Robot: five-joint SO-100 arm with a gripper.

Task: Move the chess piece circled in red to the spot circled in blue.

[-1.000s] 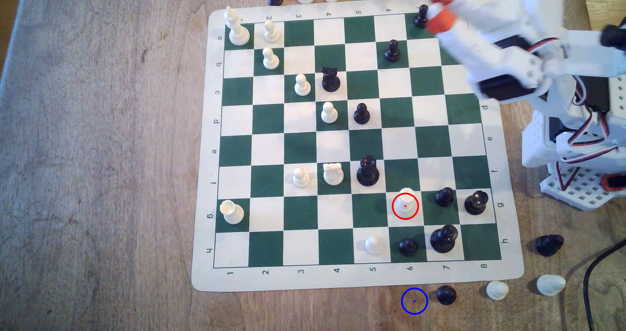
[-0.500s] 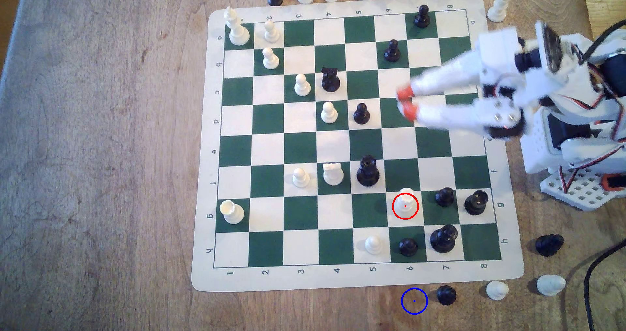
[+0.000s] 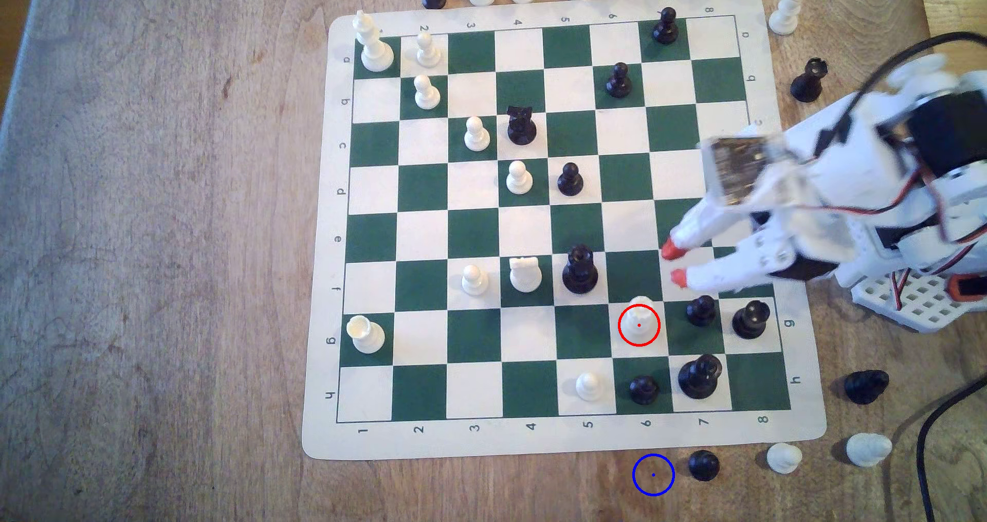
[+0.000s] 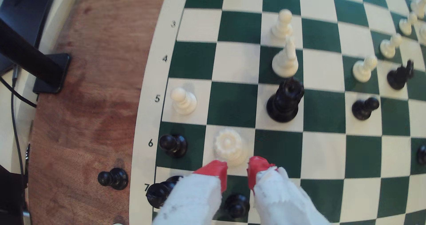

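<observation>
The chess piece (image 3: 639, 321) is cream-white with a ridged round top and stands on a white square inside the red ring, near the board's lower right in the exterior view. In the wrist view the chess piece (image 4: 229, 146) stands just beyond my red fingertips (image 4: 215, 169). My gripper (image 3: 673, 263) hovers open above the board, up and to the exterior view's right of the piece, holding nothing. In the wrist view my gripper (image 4: 237, 168) shows a clear gap between its tips. The spot (image 3: 653, 474) is bare wood inside the blue ring, below the board's lower edge.
Black pawns (image 3: 700, 309) (image 3: 643, 389) and a tall black piece (image 3: 579, 270) crowd the circled piece. A black pawn (image 3: 703, 465) lies on the wood just right of the spot in the exterior view. The green-and-white board mat (image 3: 320, 340) holds several other pieces.
My arm has swung from the board's upper right corner down toward the circled piece, and the fingers have opened a little. No chess piece has moved.
</observation>
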